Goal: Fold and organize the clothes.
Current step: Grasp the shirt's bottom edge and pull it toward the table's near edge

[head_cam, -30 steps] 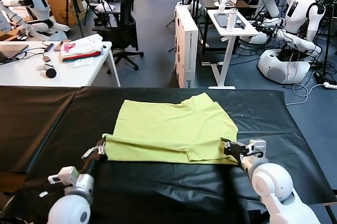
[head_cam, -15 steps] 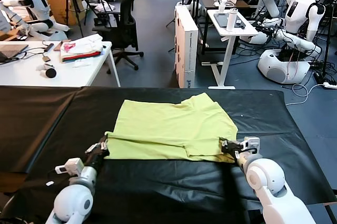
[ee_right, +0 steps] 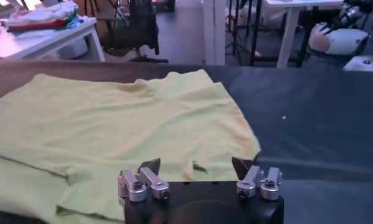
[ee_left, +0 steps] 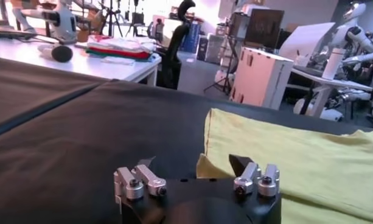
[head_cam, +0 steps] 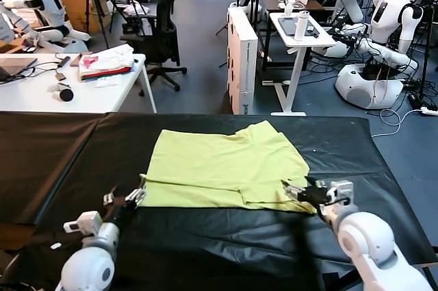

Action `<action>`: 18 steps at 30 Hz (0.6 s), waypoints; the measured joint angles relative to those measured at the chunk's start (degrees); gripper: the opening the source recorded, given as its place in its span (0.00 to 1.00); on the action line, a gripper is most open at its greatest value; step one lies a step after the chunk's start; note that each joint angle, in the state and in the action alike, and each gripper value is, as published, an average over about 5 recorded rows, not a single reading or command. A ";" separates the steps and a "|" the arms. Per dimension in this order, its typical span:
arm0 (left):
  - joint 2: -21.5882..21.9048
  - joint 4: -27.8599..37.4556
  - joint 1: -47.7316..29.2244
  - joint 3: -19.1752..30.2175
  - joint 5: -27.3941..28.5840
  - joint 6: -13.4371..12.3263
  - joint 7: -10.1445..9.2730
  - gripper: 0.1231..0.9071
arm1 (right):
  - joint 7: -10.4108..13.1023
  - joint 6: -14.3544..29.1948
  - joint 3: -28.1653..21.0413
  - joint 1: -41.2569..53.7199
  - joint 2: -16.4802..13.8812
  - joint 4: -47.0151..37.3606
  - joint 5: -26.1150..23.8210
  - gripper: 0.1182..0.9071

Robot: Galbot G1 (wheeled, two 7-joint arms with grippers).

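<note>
The clothes are one lime yellow-green T-shirt point(head_cam: 226, 164), lying flat on the black-covered table point(head_cam: 61, 157), with a doubled layer along its near edge. My left gripper point(head_cam: 130, 197) stands open at the shirt's near left corner. In the left wrist view that corner of the shirt point(ee_left: 205, 167) lies loose between the spread jaws of the gripper point(ee_left: 192, 164). My right gripper point(head_cam: 295, 192) is open at the near right corner. The right wrist view shows the shirt point(ee_right: 125, 115) spread out beyond the gripper point(ee_right: 196, 165), its hem lying free between the fingers.
Behind the table stand a white desk with a white-pink-red cloth pile point(head_cam: 106, 61), a black office chair point(head_cam: 161, 24), a tall white box point(head_cam: 241, 58), a small white stand point(head_cam: 301, 31) and other robots point(head_cam: 373, 65). Black cloth lies bare on both sides of the shirt.
Both grippers went from shut on the shirt's near edge to open, and the corners now lie loose on the table. The left gripper has drawn back slightly.
</note>
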 joint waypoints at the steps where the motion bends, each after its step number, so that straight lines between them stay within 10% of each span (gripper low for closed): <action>1: -0.11 -0.34 0.59 0.02 -0.06 0.23 0.00 1.00 | -0.09 0.00 0.30 -0.65 -0.16 0.29 -0.02 1.00; 14: 0.04 -1.14 2.71 0.15 -2.43 2.00 0.19 0.99 | -1.43 0.00 0.07 -1.71 -0.94 -1.44 -1.13 1.00; 18: 0.55 -1.04 2.76 0.15 -3.51 2.72 0.33 0.82 | -1.65 0.00 -0.18 -1.22 -1.14 -2.28 -1.04 1.00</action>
